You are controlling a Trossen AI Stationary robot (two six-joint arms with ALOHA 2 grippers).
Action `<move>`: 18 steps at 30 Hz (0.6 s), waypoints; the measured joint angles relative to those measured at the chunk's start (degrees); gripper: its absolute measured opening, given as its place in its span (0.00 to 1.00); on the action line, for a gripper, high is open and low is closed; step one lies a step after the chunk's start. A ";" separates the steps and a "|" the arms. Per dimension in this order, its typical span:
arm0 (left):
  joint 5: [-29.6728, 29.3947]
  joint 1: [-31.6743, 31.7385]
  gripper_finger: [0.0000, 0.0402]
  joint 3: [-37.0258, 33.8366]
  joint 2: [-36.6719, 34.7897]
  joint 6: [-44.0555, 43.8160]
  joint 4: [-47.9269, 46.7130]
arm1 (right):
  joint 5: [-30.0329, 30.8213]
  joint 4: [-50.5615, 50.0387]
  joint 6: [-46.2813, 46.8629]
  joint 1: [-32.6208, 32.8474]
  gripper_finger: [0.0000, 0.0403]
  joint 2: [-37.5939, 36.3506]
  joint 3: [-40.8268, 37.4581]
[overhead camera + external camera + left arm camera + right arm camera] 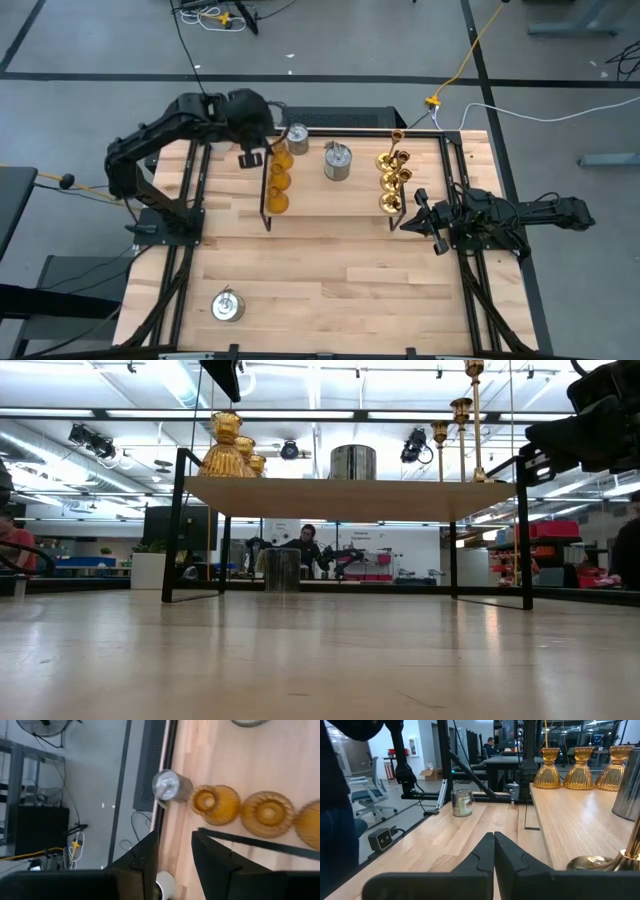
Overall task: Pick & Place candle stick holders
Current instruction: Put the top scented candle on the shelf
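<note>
Three amber holders (pixel 279 181) stand in a row on the left end of the wooden rack's shelf (pixel 335 195). They also show in the left wrist view (pixel 267 812). A silver can holder (pixel 338 162) stands at mid-shelf, and several gold brass holders (pixel 393 170) stand at the right end. Another silver can (pixel 297 138) stands by the rack's far left corner, and a third (pixel 228 305) on the table at near left. My left gripper (pixel 250 158) hovers open just left of the amber row, its fingers empty (pixel 175 852). My right gripper (pixel 410 222) is shut and empty at the rack's near right corner.
The rack's black wire sides (pixel 266 190) stand between each gripper and the holders. Seen level, the shelf (pixel 350 498) is raised well above the table. A whitish round thing (pixel 165 885) shows below my left fingers. Bare wood (pixel 340 270) lies in front of the rack.
</note>
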 joint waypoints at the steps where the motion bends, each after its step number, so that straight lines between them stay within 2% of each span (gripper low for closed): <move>1: 0.22 1.04 0.31 -0.01 0.03 0.79 0.82 | -0.01 -0.02 0.00 0.00 0.03 0.00 0.00; 5: 0.78 4.60 0.32 -0.39 -0.04 5.06 4.80 | 0.00 0.00 0.00 0.00 0.03 0.00 0.00; 7: 3.98 6.33 0.33 -1.04 -0.04 7.53 7.18 | -0.01 0.00 0.00 0.00 0.03 0.00 0.00; 12: 16.52 11.88 0.38 -1.39 0.01 7.88 11.51 | 0.01 0.00 0.00 0.00 0.03 0.00 0.00; 18: 21.57 18.78 0.46 -1.41 1.25 7.80 13.46 | 0.01 0.00 0.00 0.00 0.03 0.02 0.00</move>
